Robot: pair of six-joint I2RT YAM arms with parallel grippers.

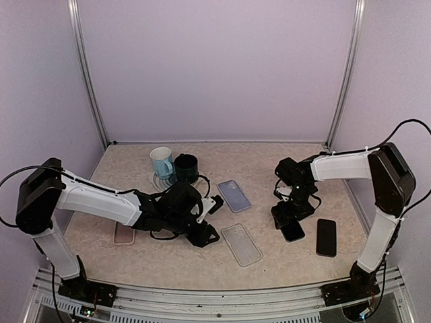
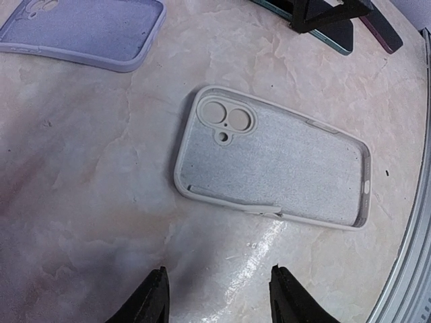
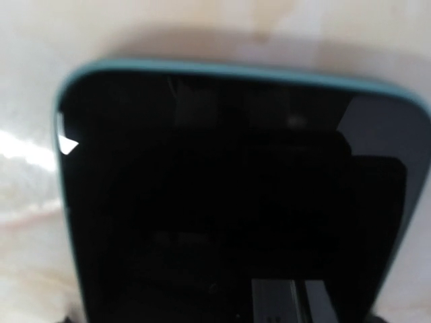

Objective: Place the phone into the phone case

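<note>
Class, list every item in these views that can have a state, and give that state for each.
grey case: empty, inside facing up
lavender case: empty, inside facing up
teal-edged phone: screen dark, outside both cases
black phone: flat, screen dark
left gripper: open, empty
right gripper: over teal-edged phone, grip unclear
pale mug: upright
dark mug: upright

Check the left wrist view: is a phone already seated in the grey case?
No, the grey case lies empty on the table, its lining and camera holes bare.

Phone (image 3: 222,202) blurry, lower edge off-frame
</note>
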